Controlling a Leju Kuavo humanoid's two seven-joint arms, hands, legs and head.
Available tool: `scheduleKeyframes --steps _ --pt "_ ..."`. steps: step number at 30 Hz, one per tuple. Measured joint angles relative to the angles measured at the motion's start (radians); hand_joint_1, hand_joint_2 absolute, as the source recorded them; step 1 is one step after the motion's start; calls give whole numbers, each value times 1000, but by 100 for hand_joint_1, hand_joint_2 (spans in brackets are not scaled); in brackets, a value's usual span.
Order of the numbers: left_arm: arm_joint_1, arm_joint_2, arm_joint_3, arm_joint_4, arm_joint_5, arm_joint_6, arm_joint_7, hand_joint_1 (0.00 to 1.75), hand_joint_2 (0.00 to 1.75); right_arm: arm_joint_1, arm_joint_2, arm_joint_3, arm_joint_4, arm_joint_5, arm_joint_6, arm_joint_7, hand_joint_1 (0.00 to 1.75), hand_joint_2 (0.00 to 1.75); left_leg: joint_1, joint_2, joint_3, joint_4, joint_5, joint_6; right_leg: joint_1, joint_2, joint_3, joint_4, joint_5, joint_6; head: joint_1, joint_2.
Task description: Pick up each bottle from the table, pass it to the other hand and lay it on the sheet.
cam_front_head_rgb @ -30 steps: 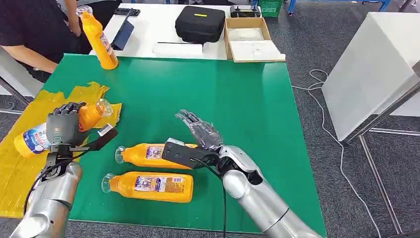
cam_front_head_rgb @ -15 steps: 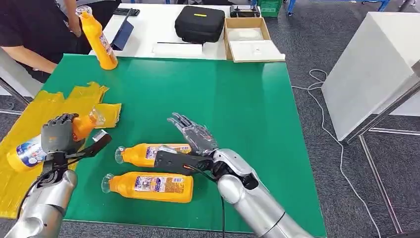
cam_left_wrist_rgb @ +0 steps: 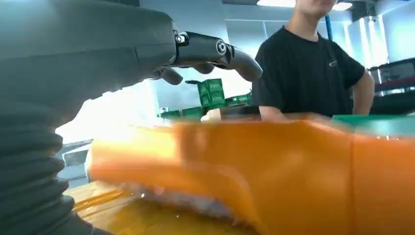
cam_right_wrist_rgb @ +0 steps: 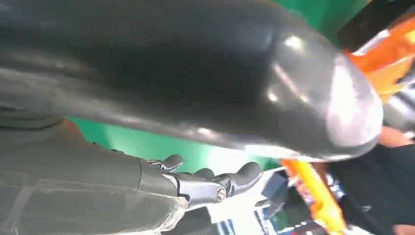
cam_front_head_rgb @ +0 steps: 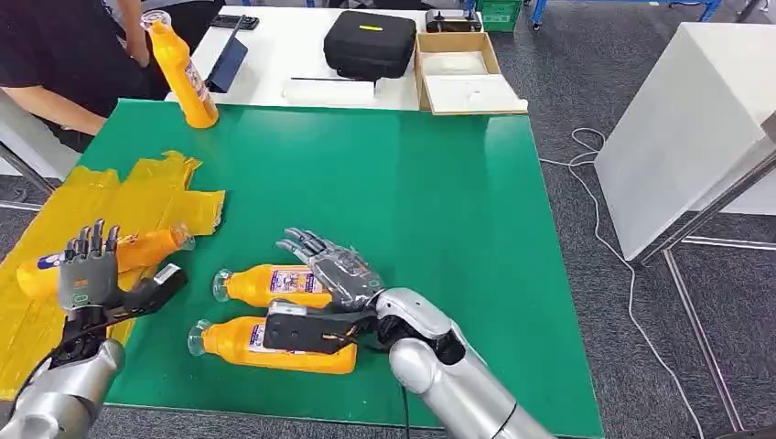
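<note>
An orange bottle lies on the yellow sheet at the table's left side. My left hand is just in front of it, fingers spread upward and holding nothing; the left wrist view shows the bottle blurred and close under the fingers. Two more orange bottles lie on the green table, one farther and one nearer. My right hand hovers open over the farther one's base end. A further bottle stands upright at the far left corner.
A person in a black shirt stands at the far left with a hand by the upright bottle's cap. Behind the green table, a white table holds a black case and a cardboard box. A white cabinet stands to the right.
My left hand lowered the bottle onto the yellow sheet and let go, its fingers spreading. My right hand moved left and nearer, over the two lying bottles.
</note>
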Motion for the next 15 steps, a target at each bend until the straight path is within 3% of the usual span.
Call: scheduleKeyframes --steps 9,15 --pt "66 24 80 -13 47 1 -77 0 0 68 -5 49 -111 46 -10 -13 0 0 0 -1 0 0 -1 -1 0 0 -4 0 -1 0 0 0" --pt "80 20 159 -50 100 1 -234 0 0 95 -16 70 -158 65 -12 -12 0 0 0 -1 0 0 -1 -1 0 0 -5 0 -1 -1 0 0"
